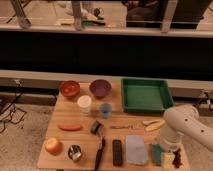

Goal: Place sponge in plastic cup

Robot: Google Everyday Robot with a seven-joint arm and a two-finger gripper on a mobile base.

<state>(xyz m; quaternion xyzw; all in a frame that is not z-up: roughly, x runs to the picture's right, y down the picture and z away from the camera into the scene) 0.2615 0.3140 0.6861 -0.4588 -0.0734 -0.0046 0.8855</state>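
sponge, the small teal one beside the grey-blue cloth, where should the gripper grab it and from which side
Probably its two long edges, from straight above: the small teal-green rectangular sponge lies flat on the wooden table, the grey-blue folded cloth close beside it. The gripper hangs next to it, on the side away from the cloth.

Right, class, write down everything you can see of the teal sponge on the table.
The sponge is a small teal-green block, soft-looking, lying flat near the wooden table's front right corner. The grey-blue cloth lies just left of it; the robot arm partly hides it. The gripper hangs just right of it; contact cannot be told.
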